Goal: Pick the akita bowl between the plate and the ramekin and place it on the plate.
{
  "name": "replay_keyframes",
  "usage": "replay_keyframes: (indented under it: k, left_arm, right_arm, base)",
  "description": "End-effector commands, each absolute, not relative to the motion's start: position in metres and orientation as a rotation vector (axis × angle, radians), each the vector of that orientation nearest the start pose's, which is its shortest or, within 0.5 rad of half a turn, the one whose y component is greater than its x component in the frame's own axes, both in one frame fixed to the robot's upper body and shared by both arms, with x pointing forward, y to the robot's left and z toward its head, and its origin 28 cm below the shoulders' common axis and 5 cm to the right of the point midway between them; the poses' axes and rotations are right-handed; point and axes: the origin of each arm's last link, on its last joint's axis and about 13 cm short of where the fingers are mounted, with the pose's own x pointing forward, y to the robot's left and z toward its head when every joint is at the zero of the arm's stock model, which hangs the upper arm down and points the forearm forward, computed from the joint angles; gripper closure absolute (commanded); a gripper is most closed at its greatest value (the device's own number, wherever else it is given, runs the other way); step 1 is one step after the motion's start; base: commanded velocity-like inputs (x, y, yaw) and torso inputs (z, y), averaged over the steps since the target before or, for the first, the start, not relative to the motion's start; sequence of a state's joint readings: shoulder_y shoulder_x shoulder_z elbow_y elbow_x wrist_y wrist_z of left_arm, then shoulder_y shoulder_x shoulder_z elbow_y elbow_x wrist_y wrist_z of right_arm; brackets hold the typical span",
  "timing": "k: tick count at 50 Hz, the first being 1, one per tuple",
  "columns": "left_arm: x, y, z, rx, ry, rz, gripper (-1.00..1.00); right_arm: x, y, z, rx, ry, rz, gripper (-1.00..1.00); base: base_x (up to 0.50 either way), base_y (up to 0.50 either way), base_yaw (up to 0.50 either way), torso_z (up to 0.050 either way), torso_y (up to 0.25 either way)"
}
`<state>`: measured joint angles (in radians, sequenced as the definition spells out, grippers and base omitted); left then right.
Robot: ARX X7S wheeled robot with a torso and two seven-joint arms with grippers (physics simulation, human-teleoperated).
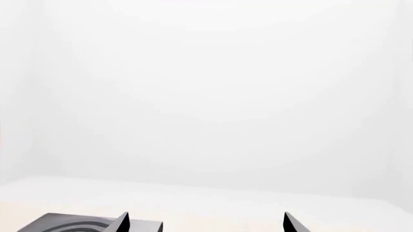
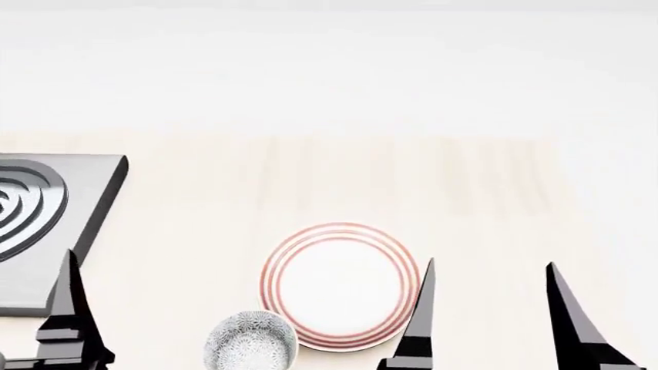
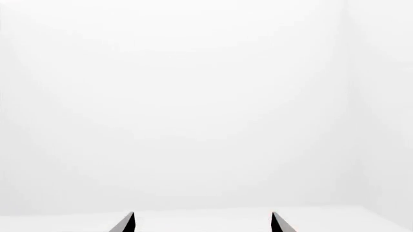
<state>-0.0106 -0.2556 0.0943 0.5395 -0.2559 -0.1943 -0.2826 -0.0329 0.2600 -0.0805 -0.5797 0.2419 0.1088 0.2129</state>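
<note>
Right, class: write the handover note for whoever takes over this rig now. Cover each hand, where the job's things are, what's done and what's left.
Left hand: open, holding nothing; only one finger shows in the head view, near the stove.
Right hand: open, holding nothing, just right of the plate.
Plate: on the table, nothing on it.
Bowl: a speckled one sits at the plate's near-left edge, partly cut off by the head view.
Ramekin: not in view, so I cannot confirm this is the right bowl.
Done: nothing yet.
Left: find the ramekin, grasp the bowl, set it on the plate.
</note>
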Motion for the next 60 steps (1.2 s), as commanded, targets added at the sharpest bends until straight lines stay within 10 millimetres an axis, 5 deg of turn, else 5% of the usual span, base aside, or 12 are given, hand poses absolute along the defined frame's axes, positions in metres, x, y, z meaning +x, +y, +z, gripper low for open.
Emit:
replay_keyframes:
  k: [1, 24, 35, 46, 60]
  left_arm:
    - [0.201, 0.223, 0.110, -0.057, -0.300, 0.032, -1.00]
    - [0.200, 0.221, 0.116, -0.011, -0.281, 0.004, -1.00]
    - [0.206, 0.225, 0.144, 0.066, -0.288, -0.046, -1.00]
    - [0.217, 0.228, 0.145, 0.230, -0.257, -0.053, -1.00]
    - [0.216, 0.229, 0.137, 0.272, -0.245, -0.063, -1.00]
  right_arm:
    - [0.191, -0.115, 0.117, 0.028, -0.396, 0.002, -1.00]
    - [0.194, -0.118, 0.127, 0.023, -0.358, 0.038, -1.00]
    - [0.202, -0.126, 0.173, -0.043, -0.241, 0.173, -1.00]
    - [0.247, -0.133, 0.219, -0.409, -0.181, 0.195, -1.00]
    - [0.295, -0.132, 0.247, -0.883, -0.056, 0.316, -1.00]
  base:
    - [0.00, 0.00, 0.00, 0.050, 0.000]
    - [0.00, 0.00, 0.00, 0.050, 0.000]
    - [0.00, 0.00, 0.00, 0.001, 0.000]
    - [0.00, 0.00, 0.00, 0.000, 0.000]
    - [0.00, 0.00, 0.00, 0.000, 0.000]
